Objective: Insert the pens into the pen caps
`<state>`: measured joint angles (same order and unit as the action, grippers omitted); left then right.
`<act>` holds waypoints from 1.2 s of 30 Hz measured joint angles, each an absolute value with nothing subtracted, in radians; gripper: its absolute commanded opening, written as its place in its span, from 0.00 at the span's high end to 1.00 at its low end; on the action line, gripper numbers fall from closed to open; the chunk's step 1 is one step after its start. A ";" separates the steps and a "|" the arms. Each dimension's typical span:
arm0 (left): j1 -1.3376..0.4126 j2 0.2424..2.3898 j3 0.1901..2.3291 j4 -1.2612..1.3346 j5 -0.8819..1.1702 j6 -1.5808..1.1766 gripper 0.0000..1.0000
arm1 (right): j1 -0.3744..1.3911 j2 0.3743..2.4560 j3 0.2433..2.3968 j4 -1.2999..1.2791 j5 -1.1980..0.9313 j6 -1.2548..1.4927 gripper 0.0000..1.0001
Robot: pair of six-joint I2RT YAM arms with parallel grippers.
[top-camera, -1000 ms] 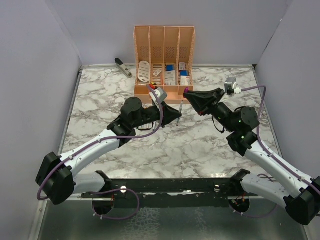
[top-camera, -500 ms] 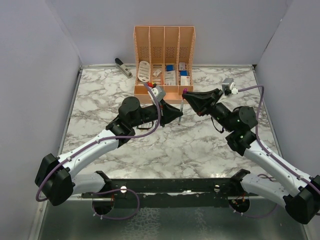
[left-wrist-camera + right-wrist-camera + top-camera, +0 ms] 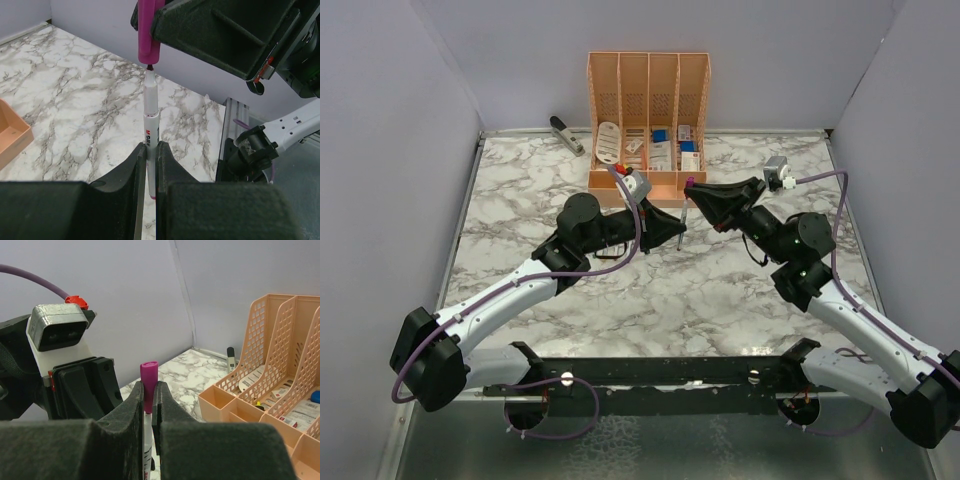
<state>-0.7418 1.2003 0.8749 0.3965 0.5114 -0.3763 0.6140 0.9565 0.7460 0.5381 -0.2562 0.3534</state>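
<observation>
**Operator:** Report the pen and the cap first, then the tools.

**Arm:** The pen [image 3: 151,122] stands upright, tip up. Its tip sits at the open mouth of the purple cap [image 3: 148,30], which hangs mouth-down directly above it. I cannot tell whether the tip is touching the rim or is just inside. My left gripper [image 3: 151,150] is clamped on the pen's lower barrel, closed to the barrel's width. My right gripper [image 3: 148,390] pinches the cap between both fingers. Both parts are held in the air above the table [image 3: 520,200], just in front of the organiser [image 3: 647,75].

**Operator:** What has changed over the last second?

**Arm:** Little. A second ago my right wrist sat slightly higher. It has since moved down, and my left gripper has shifted slightly, putting cap and pen on one line. Over the last half second the top view shows almost no movement.

**Operator:** What does that mean for the task?

**Arm:** I judge alignment complete and seating not yet done, since the tapered front of the pen is exposed below the cap. The next step calls for a straight press along the pen's axis. Avoid side load, because a thin barrel held low may tilt in my grip.
</observation>
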 measured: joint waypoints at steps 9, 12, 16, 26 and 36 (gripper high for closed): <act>-0.742 1.201 0.875 0.397 0.511 -0.376 1.00 | 0.614 0.961 0.746 0.532 -0.257 0.353 0.99; -0.742 1.201 0.875 0.396 0.511 -0.376 1.00 | 0.614 0.967 0.746 0.532 -0.260 0.353 0.99; -0.742 1.205 0.875 0.395 0.511 -0.376 1.00 | 0.614 0.971 0.746 0.532 -0.263 0.353 0.99; -0.742 1.205 0.877 0.386 0.487 -0.376 1.00 | 0.614 0.973 0.746 0.526 -0.271 0.350 0.99; -0.748 1.205 0.883 0.372 0.458 -0.370 1.00 | 0.613 0.970 0.746 0.517 -0.271 0.343 0.99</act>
<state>-0.7483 1.2045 0.8829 0.3717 0.4580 -0.3702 0.6132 0.9695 0.7460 0.5167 -0.2707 0.3431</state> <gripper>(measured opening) 0.106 0.056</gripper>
